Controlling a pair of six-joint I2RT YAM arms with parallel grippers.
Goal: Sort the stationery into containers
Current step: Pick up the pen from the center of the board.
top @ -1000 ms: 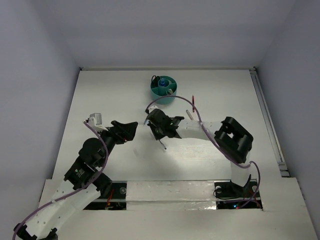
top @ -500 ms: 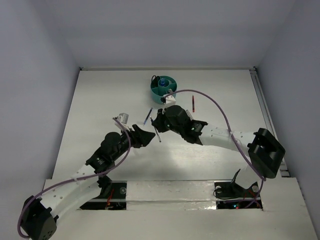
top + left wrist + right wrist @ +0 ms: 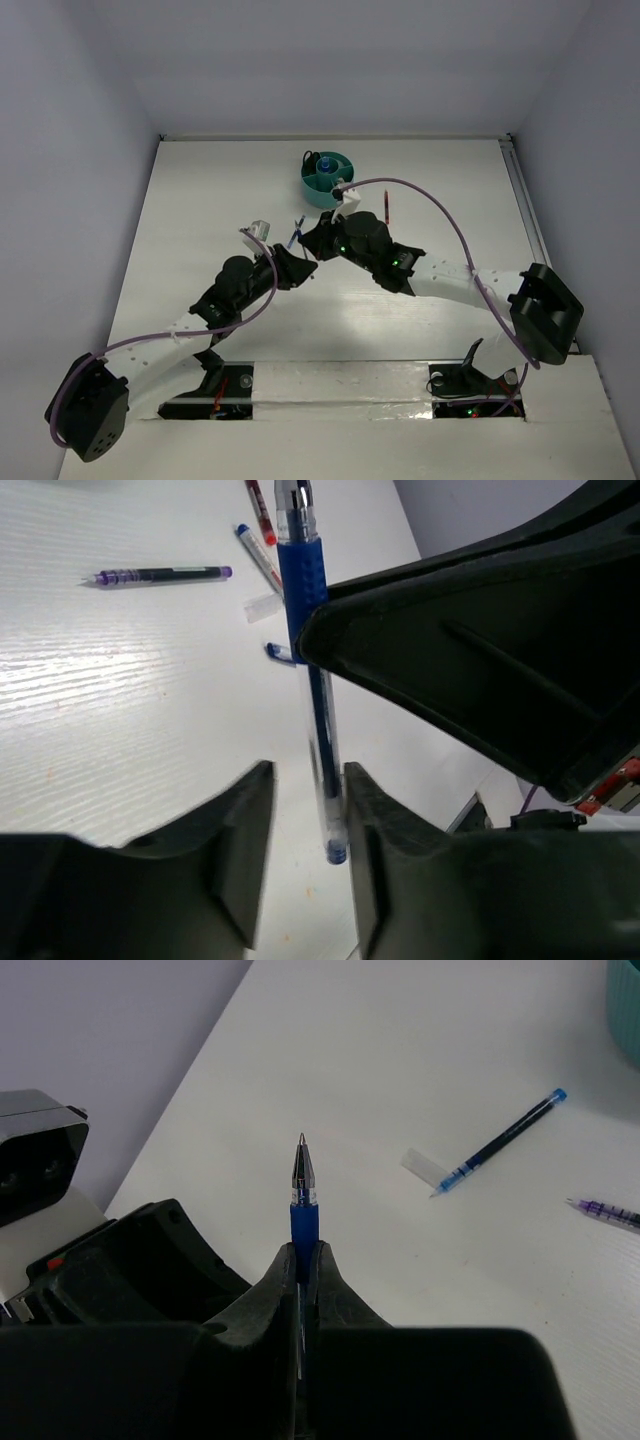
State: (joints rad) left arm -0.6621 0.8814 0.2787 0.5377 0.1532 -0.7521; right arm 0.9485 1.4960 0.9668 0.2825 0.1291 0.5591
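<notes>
One teal cup (image 3: 326, 199) holding small blue bit (image 3: 324, 165).

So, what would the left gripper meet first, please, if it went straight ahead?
Most likely the blue pen held by the right gripper: it stands between the left gripper's jaws, though depth is unclear.

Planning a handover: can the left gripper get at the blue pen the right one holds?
Probably yes. The right gripper clamps the blue pen at its rubber grip, leaving the clear barrel free. The left gripper has its open fingers either side of that barrel's end, with nothing between.
</notes>
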